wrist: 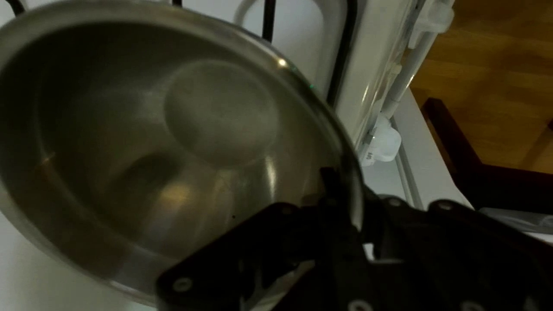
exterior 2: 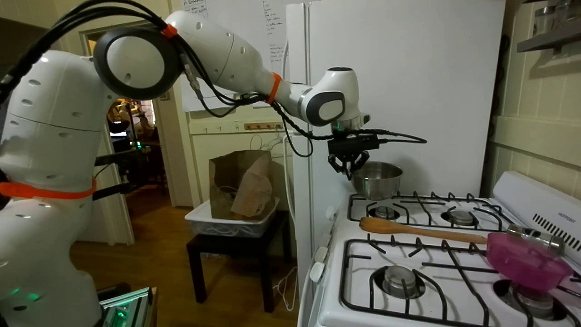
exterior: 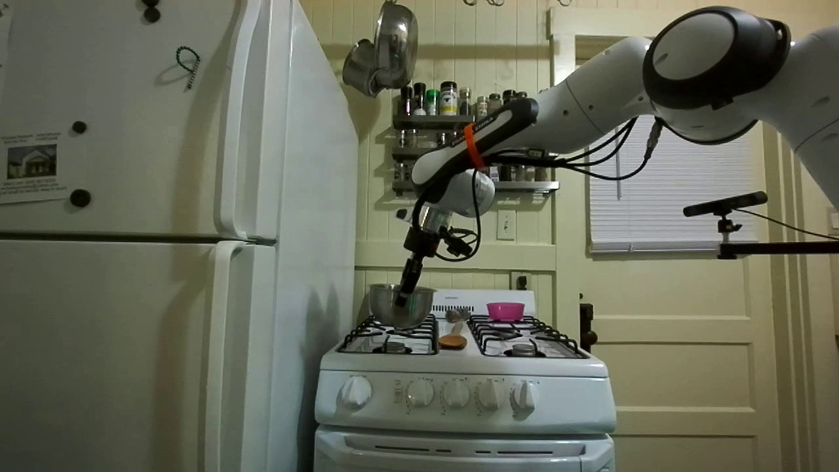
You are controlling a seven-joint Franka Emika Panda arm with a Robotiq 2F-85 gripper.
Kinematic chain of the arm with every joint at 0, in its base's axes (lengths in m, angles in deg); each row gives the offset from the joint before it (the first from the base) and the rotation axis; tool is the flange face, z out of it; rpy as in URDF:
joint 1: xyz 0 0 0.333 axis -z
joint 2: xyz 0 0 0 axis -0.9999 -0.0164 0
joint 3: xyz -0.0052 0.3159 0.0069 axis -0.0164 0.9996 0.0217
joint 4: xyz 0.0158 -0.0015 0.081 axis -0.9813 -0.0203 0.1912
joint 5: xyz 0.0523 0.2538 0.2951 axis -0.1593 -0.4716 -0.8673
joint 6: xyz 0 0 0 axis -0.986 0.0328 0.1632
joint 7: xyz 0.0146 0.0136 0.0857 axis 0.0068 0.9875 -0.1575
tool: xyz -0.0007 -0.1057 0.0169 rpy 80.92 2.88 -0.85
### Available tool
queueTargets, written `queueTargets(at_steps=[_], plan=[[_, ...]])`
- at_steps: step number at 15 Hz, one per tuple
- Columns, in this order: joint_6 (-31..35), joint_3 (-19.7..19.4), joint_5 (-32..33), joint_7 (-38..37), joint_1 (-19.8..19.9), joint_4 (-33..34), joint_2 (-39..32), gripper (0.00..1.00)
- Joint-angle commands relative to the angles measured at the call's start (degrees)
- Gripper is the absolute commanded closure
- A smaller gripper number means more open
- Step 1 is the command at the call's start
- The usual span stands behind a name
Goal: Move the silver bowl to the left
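Note:
The silver bowl is a deep shiny metal bowl over the stove burners beside the fridge. It also shows in an exterior view, where its base appears slightly above the grate. My gripper reaches down at its rim, and the gripper is at the bowl's edge away from the stove's back panel. In the wrist view the bowl fills the left side, open side toward the camera and tilted in the picture. The gripper is shut on its rim, one finger inside and one outside.
The white fridge stands close beside the bowl. The stove has black grates. A wooden spoon lies between the burner pairs. A pink bowl and a metal container stand toward the back panel.

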State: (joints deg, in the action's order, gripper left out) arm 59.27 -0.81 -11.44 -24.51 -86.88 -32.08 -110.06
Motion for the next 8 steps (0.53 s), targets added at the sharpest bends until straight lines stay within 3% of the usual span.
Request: queueTargets(at_steps=[1,8], plan=[[-1.14,-0.45,1.30,2.38,-0.53,2.82,-2.25,0.98],[-1.72,-0.40,3.06,5.35,-0.34,6.19,-4.99,0.98]])
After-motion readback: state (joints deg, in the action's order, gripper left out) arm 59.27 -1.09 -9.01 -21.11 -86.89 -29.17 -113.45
